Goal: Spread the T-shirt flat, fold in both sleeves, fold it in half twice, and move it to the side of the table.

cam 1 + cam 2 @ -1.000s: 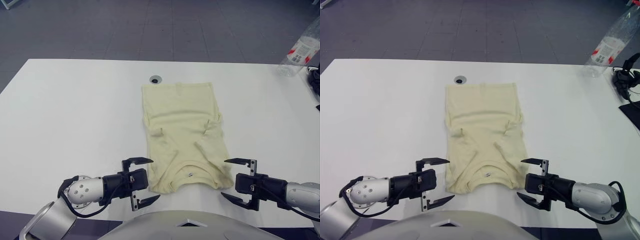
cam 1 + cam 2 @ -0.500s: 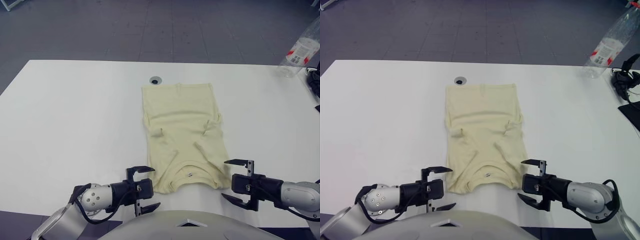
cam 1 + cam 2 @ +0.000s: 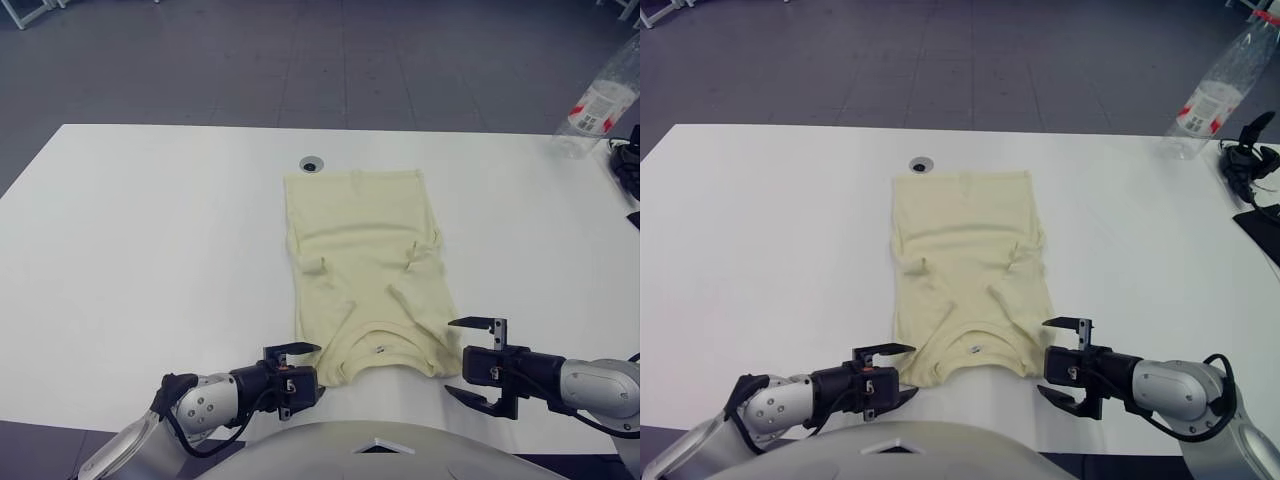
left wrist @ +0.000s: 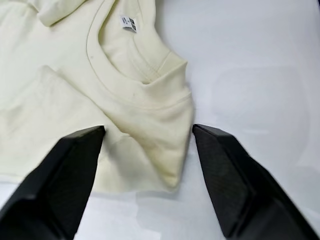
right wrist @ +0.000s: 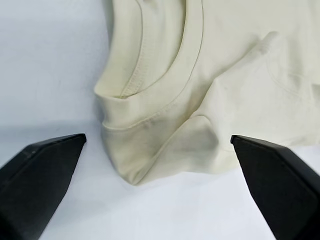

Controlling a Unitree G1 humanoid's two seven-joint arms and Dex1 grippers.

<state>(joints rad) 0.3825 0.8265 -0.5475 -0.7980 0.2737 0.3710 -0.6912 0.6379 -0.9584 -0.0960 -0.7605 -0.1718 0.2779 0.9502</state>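
Observation:
A pale yellow T-shirt [image 3: 366, 265] lies flat on the white table [image 3: 150, 250], both sleeves folded in over the body, collar [image 4: 145, 92] toward me. My left gripper [image 3: 303, 372] is low at the near left shoulder corner. It is open, and that corner [image 4: 170, 165] lies between its fingers. At the near right shoulder corner, my right gripper [image 3: 450, 357] is also open. Its black fingers [image 5: 45, 170] stand wide on both sides of the corner [image 5: 135, 167], just short of the cloth.
A round cable hole [image 3: 312, 162] sits just beyond the shirt's far hem. A clear plastic bottle [image 3: 600, 100] lies at the far right corner, with black cables [image 3: 1245, 160] at the right edge. Bare table spreads to the left and right of the shirt.
My left gripper has moved right and toward the near edge, onto the shirt's near left corner, and its fingers stand closer together. The right gripper has hardly moved.

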